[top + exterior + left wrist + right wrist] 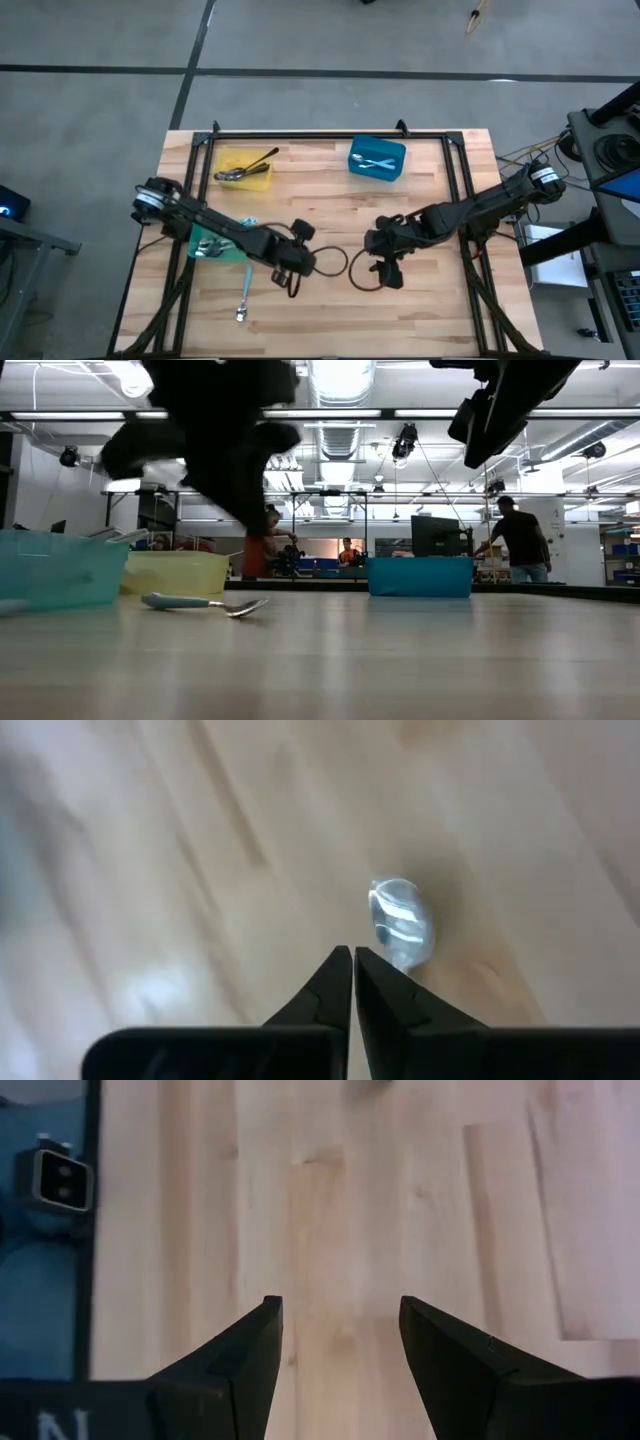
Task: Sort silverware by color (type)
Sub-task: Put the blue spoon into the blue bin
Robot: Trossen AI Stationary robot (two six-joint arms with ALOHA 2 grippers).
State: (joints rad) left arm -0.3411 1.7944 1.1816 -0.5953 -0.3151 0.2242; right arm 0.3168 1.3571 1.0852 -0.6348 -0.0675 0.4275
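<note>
My left gripper hangs shut over the table's near middle. A spoon's silver bowl sticks out just past its fingertips. A light-blue-handled spoon lies flat on the wood to the left of that gripper. My right gripper stands open above bare wood at centre right, with nothing between its fingers. More silverware rests in the yellow bin, the blue bin and the green bin. My left gripper is shut on the silver spoon. The spoon's neck runs in behind one finger, which hides the place of contact. The fingers slant down from above. The bowl juts out beyond the tips, clear of the table.
The green bin sits at the left edge under the left arm. The yellow bin is at the far left and the blue bin at far centre. Bare wood lies between the two grippers. People stand in the room behind.
</note>
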